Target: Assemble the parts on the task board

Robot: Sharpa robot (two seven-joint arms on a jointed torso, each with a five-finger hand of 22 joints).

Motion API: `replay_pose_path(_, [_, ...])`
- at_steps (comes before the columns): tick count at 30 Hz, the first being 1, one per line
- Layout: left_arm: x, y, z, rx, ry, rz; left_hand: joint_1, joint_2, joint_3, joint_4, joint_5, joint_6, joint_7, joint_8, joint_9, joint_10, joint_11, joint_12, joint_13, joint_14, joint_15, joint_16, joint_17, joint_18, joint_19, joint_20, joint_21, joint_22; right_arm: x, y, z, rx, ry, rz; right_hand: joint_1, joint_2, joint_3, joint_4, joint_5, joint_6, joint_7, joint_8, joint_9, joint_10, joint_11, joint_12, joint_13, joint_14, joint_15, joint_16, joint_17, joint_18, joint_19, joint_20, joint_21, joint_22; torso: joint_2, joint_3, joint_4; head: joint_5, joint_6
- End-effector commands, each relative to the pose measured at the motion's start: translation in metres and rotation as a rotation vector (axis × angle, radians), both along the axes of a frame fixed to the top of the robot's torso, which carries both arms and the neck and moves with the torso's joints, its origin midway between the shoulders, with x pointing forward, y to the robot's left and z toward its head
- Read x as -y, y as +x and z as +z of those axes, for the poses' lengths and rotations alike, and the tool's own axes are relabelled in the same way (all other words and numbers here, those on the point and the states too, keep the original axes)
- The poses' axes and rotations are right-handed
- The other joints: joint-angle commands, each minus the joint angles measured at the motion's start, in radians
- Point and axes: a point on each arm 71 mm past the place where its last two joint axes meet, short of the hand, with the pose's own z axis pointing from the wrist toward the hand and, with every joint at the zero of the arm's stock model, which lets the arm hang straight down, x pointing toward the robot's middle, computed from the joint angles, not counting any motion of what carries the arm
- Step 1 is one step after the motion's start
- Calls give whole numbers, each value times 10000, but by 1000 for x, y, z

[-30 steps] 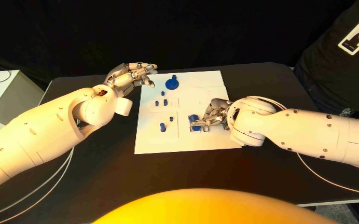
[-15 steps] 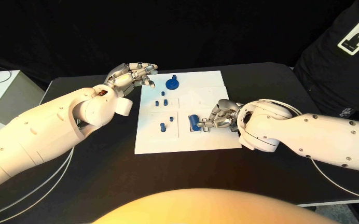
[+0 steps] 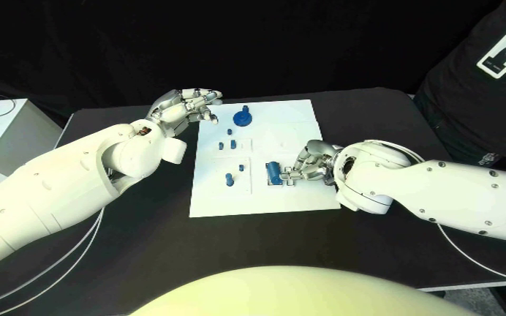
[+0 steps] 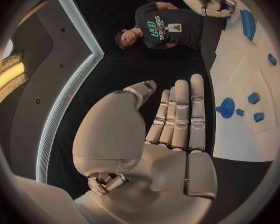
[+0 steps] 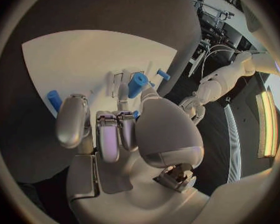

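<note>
The white task board [image 3: 300, 122] lies mid-table with several blue parts on it. A round knobbed part [image 3: 243, 118] stands near its far edge, also seen as the knobbed part [image 4: 226, 107]. Four small pieces [image 3: 227, 144] and a peg [image 3: 229, 179] sit on the left half. My right hand [image 3: 309, 162] hovers over the board's right half, its fingers curled beside a blue cylinder [image 3: 273, 172] [image 5: 138, 84]. A blue sliver [image 5: 135, 115] shows between its thumb and fingers; I cannot tell whether it is pinched. My left hand [image 3: 186, 107] hovers at the board's far left corner, fingers straight, holding nothing.
A person in a black shirt [image 3: 474, 74] stands at the table's far right. A pale box [image 3: 16, 129] sits off the table's left edge. Black tabletop [image 3: 137, 257] surrounds the board.
My right hand has drawn a little to the right, uncovering the blue cylinder it was over. The left hand has stayed where it was.
</note>
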Motion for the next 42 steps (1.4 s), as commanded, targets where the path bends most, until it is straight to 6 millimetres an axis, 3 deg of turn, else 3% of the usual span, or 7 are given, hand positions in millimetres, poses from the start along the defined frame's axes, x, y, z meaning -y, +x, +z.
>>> replay_pose_path(1, [2, -1, 1, 67, -69, -181, 12, 59, -3, 52, 15, -82, 12, 46, 8, -87, 15, 36, -13, -54, 34, 21, 12, 52, 65, 24, -64, -12, -1, 1, -1, 250, -115, 87, 238, 100, -17, 17, 69, 66, -39, 64, 9, 761, -70, 63, 2210, 1022, -84, 37, 2617, -82, 67, -57, 35, 484, 1, 1, -2, -5, 2])
replay_pose_path(5, [3, -1, 1, 66, -70, -215, 12, 59, -3, 52, 15, -82, 12, 46, 8, -87, 15, 36, -13, -54, 34, 21, 12, 52, 65, 24, -64, -12, -3, 4, -5, 296, -175, -20, 371, 252, 19, 19, -6, 100, -56, 89, 13, 780, -83, 96, 2234, 1024, -93, 42, 2629, -94, 88, -66, 104, 533, -13, -19, 8, -24, 2])
replay_pose_path(33, [1, -1, 1, 53, -31, -224, 7, 65, -8, 69, 14, -82, 14, 50, 9, -92, 17, 39, -14, -56, 37, 21, 12, 51, 68, 25, -70, -17, -13, 0, -15, 95, -185, 184, 628, 180, -6, -14, -37, 111, -77, 116, 23, 792, -105, 115, 2249, 1024, -110, 42, 2629, -96, 93, -79, 108, 554, 1, 2, -5, -40, 2])
replay_pose_path(42, [2, -1, 1, 49, -34, -230, 7, 65, -8, 69, 14, -82, 14, 50, 9, -92, 17, 39, -14, -56, 37, 21, 12, 51, 68, 25, -70, -17, -10, -1, -12, 382, 137, 106, 698, 143, -69, 30, 167, 62, -59, 90, 3, 796, -97, 121, 2256, 1024, -112, 42, 2629, -91, 86, -87, 68, 554, -10, 4, 7, -50, 2])
